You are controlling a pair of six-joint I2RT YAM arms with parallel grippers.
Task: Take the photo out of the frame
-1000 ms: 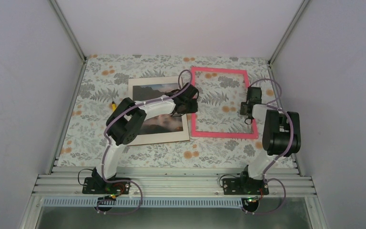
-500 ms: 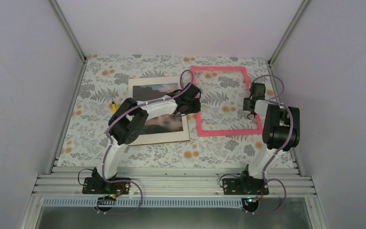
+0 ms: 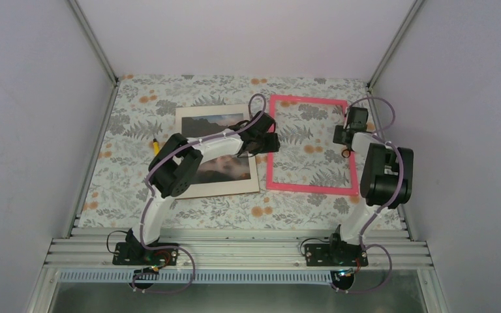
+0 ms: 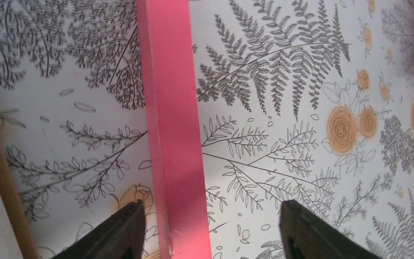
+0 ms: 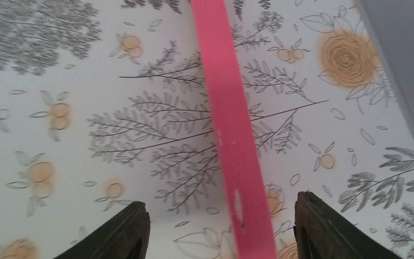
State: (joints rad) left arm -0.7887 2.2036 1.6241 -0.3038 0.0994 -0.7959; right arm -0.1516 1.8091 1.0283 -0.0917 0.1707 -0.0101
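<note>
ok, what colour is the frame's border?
Bright pink; the frame shows best in the left wrist view.

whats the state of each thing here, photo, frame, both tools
photo: out of the frame, face up, left of it, partly under the left arm
frame: empty, lying on the cloth, pattern showing through it
left tool: open, astride the frame's left bar
right tool: open, astride the frame's right bar
</note>
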